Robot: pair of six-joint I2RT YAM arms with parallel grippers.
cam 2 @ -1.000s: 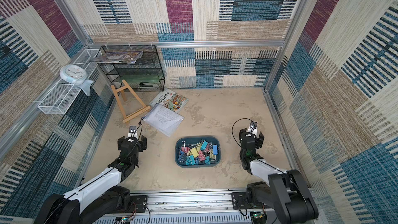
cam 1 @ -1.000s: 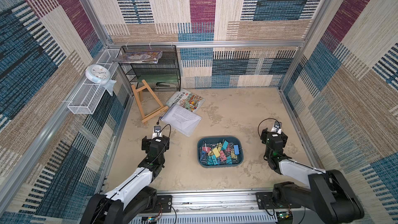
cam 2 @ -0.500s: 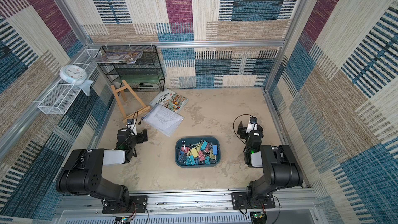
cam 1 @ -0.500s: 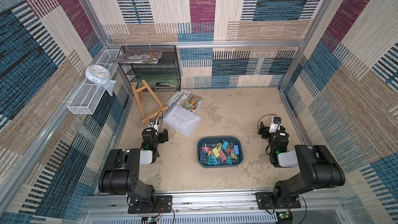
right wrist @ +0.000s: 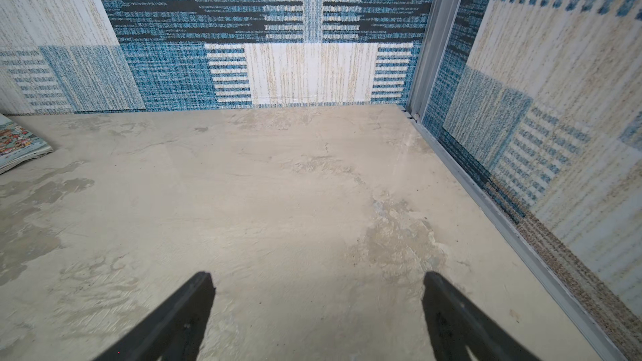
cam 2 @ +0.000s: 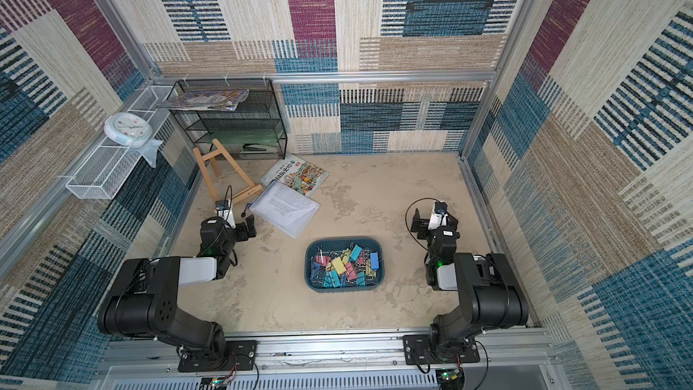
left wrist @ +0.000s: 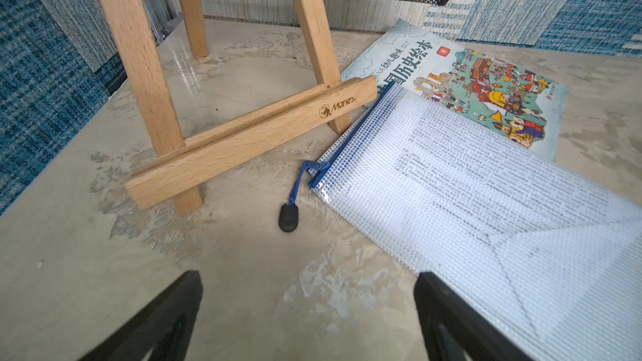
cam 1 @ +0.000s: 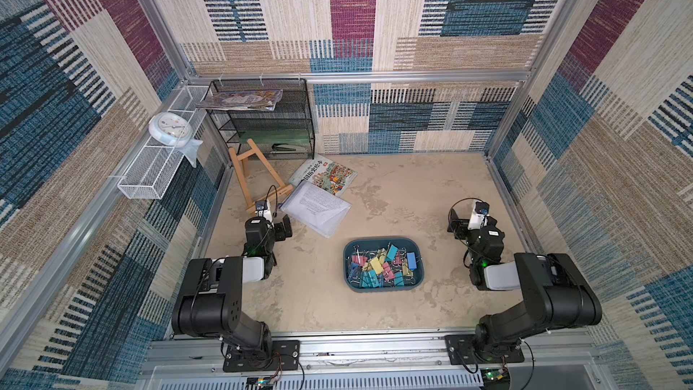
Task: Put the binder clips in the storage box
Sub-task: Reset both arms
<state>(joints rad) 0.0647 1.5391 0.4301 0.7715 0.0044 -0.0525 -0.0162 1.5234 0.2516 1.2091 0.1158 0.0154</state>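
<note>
the main risk now is disturbing what looks finished. the binder clips (cam 1: pixel 382 265) lie heaped in the storage box (cam 1: pixel 381 240), their wire handles tangled and some standing near the rim. if you dip a claw in, one snagged loop could drag several clips out over the low wall.

your left claw (left wrist: pixel 308 277) has its jaws wide apart and empty, low over the desk (left wrist: pixel 243 272). one finger is just beside the mesh zip pouch (left wrist: pixel 486 210), and the wooden easel (left wrist: pixel 243 140) is close ahead. a forward sweep could catch the pull cord (left wrist: pixel 295 185) or knock the easel over.

your right claw (right wrist: pixel 318 276) is spread wide too and holds nothing, over bare desk on the right side.

the box sits on the near middle of the desk, between the arms. it is right of and nearer than the left claw, left of and nearer than the right claw, and touches neither. no loose clip shows outside it.
</note>
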